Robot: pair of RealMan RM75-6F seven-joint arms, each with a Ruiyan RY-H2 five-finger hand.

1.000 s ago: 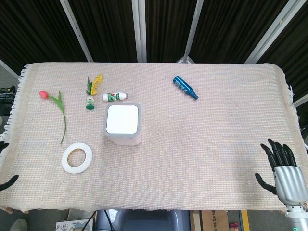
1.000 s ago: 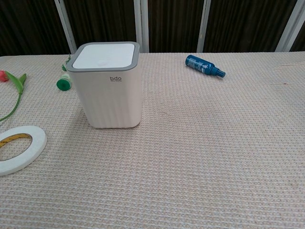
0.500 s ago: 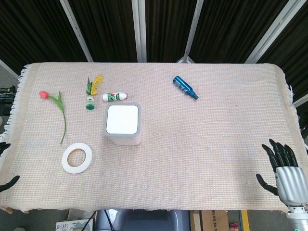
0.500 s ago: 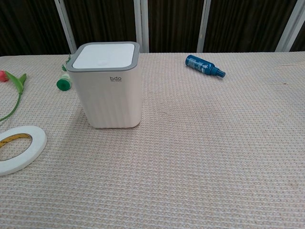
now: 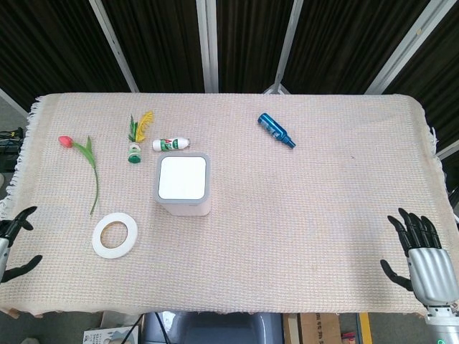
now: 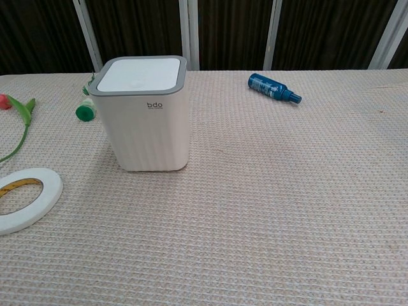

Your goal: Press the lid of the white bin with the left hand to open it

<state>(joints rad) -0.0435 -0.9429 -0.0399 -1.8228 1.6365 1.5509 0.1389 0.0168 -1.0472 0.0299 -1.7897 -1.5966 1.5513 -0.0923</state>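
Observation:
The white bin stands upright left of the table's middle, its flat white lid closed inside a grey rim. My left hand shows only at the head view's left edge, by the table's near-left corner, fingers apart and empty, well left of the bin. Over the near-right corner my right hand is spread and holds nothing. Neither hand appears in the chest view.
A white tape roll lies near-left of the bin. A red tulip, a yellow flower and two small bottles lie behind it. A blue bottle lies far right of centre.
My left hand has come further into view at the left edge, staying at about the same height. The right hand and the bin have stayed put.

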